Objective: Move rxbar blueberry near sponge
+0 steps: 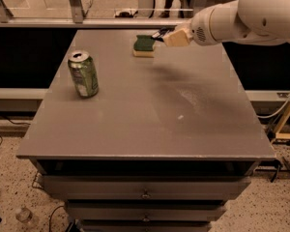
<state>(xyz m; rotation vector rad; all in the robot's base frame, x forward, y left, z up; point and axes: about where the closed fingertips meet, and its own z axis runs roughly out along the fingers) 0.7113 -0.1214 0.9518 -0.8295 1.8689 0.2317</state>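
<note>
Camera view showed me the gripper at the far end of the grey table, just beside the sponge, on the sponge's right as I looked at it. The gripper was closed on the rxbar blueberry. Only a dark end of the bar, with a bit of white on it, poked out toward the sponge. The bar looked to be held up off the table top, very near the sponge, but I could not tell if the two touched. A green soda can stood well apart, over on the left of the picture. I judged that the carrying was about done and the putting-down step was in hand. The next move, I thought, called for going down slowly, laying the bar flat beside the sponge, and letting go without bumping the sponge.
</note>
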